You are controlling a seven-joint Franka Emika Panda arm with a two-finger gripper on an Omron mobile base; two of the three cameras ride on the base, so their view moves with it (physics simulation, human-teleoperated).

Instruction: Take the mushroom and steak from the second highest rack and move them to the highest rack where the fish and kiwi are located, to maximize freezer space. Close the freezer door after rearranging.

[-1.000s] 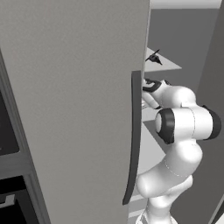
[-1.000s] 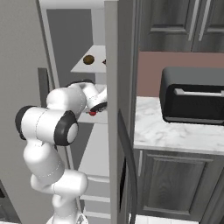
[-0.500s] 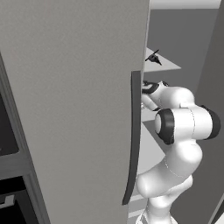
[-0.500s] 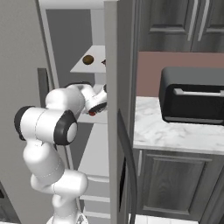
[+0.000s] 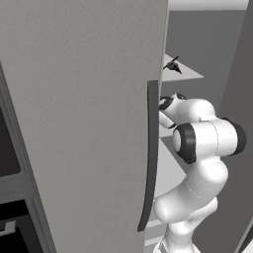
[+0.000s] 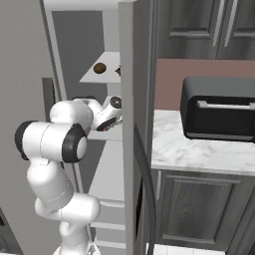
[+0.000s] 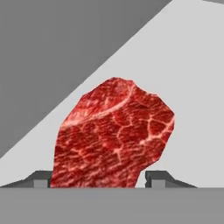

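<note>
Your pincer (image 7: 98, 177) is right at the steak (image 7: 113, 135): its 2 tips stand on either side of the red chunk with a gap on the right, so it looks parted around the meat, and I cannot tell whether it grips yet. That straddle suits a side pinch. The steak lies on the second highest rack (image 7: 192, 87), its long axis leaning from low near the tips up and away to the right. Farther up, the fish (image 5: 172, 65) sits on the highest rack (image 5: 190, 74). The freezer door (image 5: 84, 123) stands open.
</note>
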